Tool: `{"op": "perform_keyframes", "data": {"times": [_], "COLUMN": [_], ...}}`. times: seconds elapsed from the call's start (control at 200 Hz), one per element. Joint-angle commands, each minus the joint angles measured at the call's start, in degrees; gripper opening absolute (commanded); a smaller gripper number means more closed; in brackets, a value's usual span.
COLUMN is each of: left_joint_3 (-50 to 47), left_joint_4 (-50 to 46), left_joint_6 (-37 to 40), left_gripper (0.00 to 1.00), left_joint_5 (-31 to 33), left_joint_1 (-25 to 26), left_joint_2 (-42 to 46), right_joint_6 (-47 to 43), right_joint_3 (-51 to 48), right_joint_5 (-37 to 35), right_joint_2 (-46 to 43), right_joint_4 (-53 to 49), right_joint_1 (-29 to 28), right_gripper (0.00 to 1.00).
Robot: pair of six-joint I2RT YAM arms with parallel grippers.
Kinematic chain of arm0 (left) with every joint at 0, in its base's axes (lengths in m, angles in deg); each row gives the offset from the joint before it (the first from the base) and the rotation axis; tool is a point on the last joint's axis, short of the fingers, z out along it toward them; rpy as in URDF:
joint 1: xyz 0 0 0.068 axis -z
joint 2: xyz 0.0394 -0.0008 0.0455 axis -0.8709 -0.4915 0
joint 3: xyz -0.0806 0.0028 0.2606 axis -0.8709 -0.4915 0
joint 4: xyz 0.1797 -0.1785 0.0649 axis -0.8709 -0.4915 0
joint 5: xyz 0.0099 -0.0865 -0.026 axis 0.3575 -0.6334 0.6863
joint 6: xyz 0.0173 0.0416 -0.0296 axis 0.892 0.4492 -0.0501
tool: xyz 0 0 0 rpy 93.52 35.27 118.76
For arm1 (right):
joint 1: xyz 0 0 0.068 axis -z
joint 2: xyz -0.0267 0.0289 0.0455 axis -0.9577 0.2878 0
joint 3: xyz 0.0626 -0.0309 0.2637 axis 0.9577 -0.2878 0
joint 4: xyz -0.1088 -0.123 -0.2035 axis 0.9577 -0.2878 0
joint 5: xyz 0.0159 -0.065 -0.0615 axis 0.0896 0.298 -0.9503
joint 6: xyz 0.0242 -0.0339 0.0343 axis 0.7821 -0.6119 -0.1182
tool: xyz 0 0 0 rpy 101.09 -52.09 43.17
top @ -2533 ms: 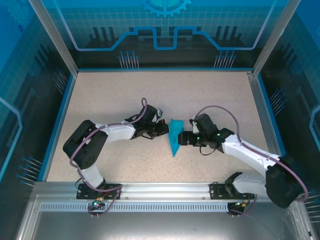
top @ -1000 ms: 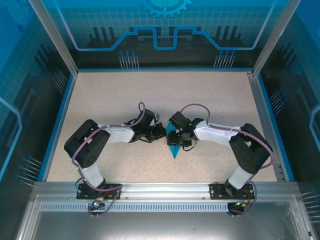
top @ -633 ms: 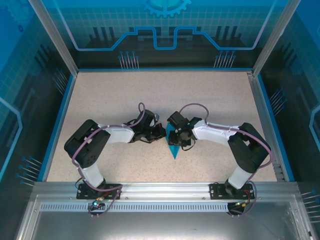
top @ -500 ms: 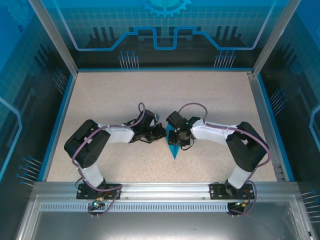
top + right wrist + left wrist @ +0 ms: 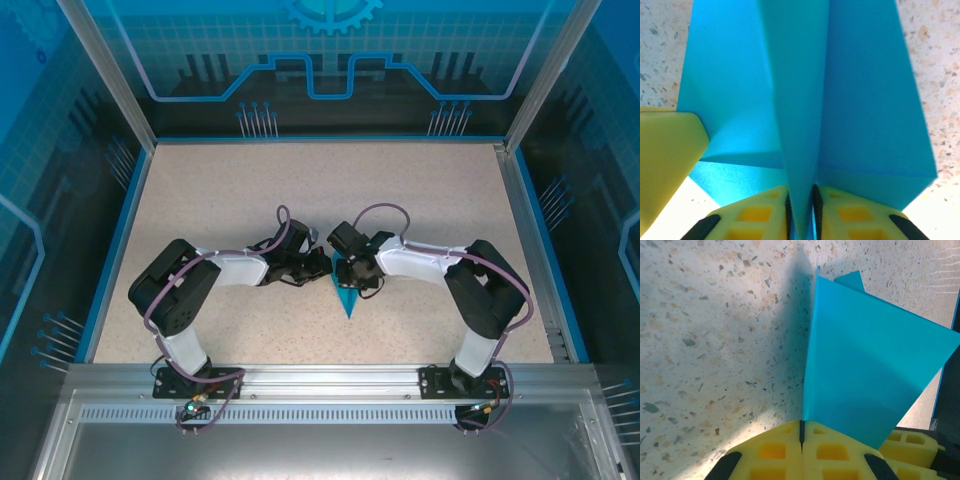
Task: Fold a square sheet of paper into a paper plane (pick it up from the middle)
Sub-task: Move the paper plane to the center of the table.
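We count one teal-blue paper plane (image 5: pixel 347 297). We count two robot arms: one left arm (image 5: pixel 235 268) and one right arm (image 5: pixel 430 262). We count two grippers: one left gripper (image 5: pixel 801 432) and one right gripper (image 5: pixel 800 202). Each gripper presents two yellow finger pads (image 5: pixel 762 212). One speckled table (image 5: pixel 330 190) bears them.

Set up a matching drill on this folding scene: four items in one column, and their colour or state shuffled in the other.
Column one:
1. left pincer
2. right pincer
3. paper plane
4. tabletop

Column two:
A. speckled beige
B. teal-blue, tip pointing toward the arm bases
C. pinches the raised centre fold, with a wing on each side
D. shut on a flap at the plane's left side

Pairs: 1-D, 2-C, 3-B, 4-A
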Motion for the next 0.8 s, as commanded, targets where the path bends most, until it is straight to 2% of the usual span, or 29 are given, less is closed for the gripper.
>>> {"op": "perform_keyframes", "data": {"times": [0.0,0.125,0.27,0.51,0.795], "left_joint_3": [-1.05,-1.15,-1.12,-0.79,-1.50], "left_joint_4": [-1.19,-4.08,-10.80,-23.63,-26.10], "left_joint_6": [-0.55,-0.15,1.38,1.65,1.74], "left_gripper": [0.11,0.30,0.47,0.64,0.75], "left_joint_5": [1.02,2.96,7.60,20.41,22.70], "left_joint_1": [-0.86,-2.10,-3.49,-3.96,-4.12], "left_joint_2": [1.02,4.41,9.97,17.55,19.23], "right_joint_6": [0.21,-0.52,-1.96,-3.01,-2.55], "right_joint_3": [1.34,1.73,3.02,6.28,7.45], "right_joint_5": [-1.77,-3.09,-4.97,-6.11,-5.89], "right_joint_2": [1.12,1.20,1.65,5.19,7.11], "right_joint_4": [-2.67,-3.96,-5.92,-8.14,-8.48], "right_joint_1": [-1.34,-1.32,-1.40,-1.55,-1.88], "right_gripper": [0.15,0.10,0.08,0.11,0.19]}}
